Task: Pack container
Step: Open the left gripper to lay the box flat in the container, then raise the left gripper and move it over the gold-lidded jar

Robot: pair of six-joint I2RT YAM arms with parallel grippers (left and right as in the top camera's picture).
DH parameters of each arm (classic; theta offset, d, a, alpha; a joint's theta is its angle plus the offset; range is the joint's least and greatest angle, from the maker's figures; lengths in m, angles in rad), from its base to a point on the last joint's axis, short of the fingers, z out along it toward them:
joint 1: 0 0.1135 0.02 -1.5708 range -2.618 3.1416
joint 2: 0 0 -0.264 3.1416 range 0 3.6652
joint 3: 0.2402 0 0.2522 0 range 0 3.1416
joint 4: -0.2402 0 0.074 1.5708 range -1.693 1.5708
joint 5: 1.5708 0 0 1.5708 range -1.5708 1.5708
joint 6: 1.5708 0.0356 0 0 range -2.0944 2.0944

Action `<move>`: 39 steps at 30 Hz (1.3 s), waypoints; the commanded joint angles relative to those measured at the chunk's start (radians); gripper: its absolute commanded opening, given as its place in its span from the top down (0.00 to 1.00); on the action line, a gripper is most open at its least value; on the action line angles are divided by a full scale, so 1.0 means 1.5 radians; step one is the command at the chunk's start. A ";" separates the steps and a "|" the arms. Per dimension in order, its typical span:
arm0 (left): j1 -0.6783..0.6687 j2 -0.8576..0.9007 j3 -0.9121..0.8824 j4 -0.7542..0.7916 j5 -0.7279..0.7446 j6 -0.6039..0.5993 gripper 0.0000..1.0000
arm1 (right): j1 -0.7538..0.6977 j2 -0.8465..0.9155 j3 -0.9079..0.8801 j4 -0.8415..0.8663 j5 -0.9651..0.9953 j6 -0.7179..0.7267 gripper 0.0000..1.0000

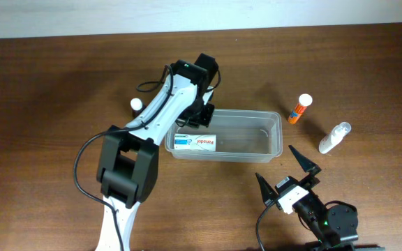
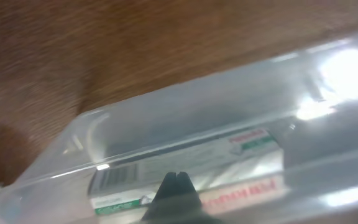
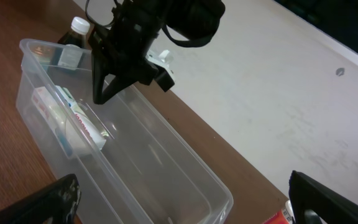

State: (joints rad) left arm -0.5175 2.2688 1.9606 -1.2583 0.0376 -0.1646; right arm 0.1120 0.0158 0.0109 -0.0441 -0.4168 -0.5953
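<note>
Left arm over the tub's left end
A white box (image 1: pixel 195 143) lies inside the clear container (image 1: pixel 274 132); an orange tube (image 1: pixel 300 109) and clear bottle (image 1: pixel 334 137) lie right of it on the desk (image 1: pixel 47 90).

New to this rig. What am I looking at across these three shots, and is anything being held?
Two robot arms at a wooden table. The overhead shot shows both; the other two come from cameras on each wrist. The left gripper is shut and empty, above the clear container, which holds a white box. The right gripper is open and empty near the table's front edge. Outside the container: an orange tube, a clear spray bottle and a white-capped bottle.
</note>
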 commanded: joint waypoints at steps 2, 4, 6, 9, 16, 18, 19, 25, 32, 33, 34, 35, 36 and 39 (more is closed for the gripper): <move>-0.022 0.006 -0.021 0.013 -0.048 -0.050 0.99 | -0.005 -0.006 -0.004 -0.003 0.004 0.005 0.02; -0.025 0.006 -0.035 0.025 -0.051 -0.050 0.99 | -0.005 -0.006 -0.004 -0.003 0.004 0.005 0.02; -0.026 0.006 -0.049 0.039 -0.056 -0.050 0.99 | -0.005 -0.006 -0.004 -0.003 0.004 0.005 0.02; -0.026 0.006 -0.069 0.059 -0.056 -0.065 0.99 | -0.005 -0.006 -0.004 -0.003 0.004 0.005 0.02; -0.025 0.006 -0.086 0.060 -0.052 -0.070 1.00 | -0.005 -0.006 -0.004 -0.003 0.004 0.005 0.02; -0.026 0.006 -0.086 0.051 -0.038 -0.069 1.00 | -0.005 -0.006 -0.004 -0.003 0.004 0.005 0.02; -0.025 0.006 -0.086 0.048 -0.032 -0.069 0.99 | -0.005 -0.006 -0.004 -0.003 0.004 0.005 0.02; -0.025 0.006 -0.086 0.036 -0.015 -0.069 0.99 | -0.005 -0.006 -0.004 -0.003 0.004 0.005 0.02; -0.025 0.006 -0.086 0.033 0.011 -0.063 0.99 | -0.005 -0.006 -0.004 -0.003 0.004 0.005 0.02; -0.025 0.006 -0.086 0.034 0.017 -0.058 0.99 | -0.005 -0.006 -0.004 -0.003 0.004 0.005 0.02; -0.025 0.006 -0.086 0.033 0.020 -0.058 1.00 | -0.005 -0.006 -0.004 -0.003 0.004 0.005 0.02; -0.025 0.006 -0.086 0.033 0.020 -0.058 0.99 | -0.005 -0.006 -0.004 -0.003 0.004 0.005 0.02; -0.025 0.006 -0.086 0.033 0.020 -0.058 1.00 | -0.005 -0.006 -0.004 -0.003 0.004 0.005 0.02; -0.025 0.006 -0.084 0.033 0.020 -0.056 1.00 | -0.005 -0.006 -0.004 -0.003 0.004 0.005 0.02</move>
State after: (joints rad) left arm -0.5579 2.2688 1.8416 -1.2041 0.0460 -0.2546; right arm 0.1120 0.0158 0.0109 -0.0441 -0.4168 -0.5949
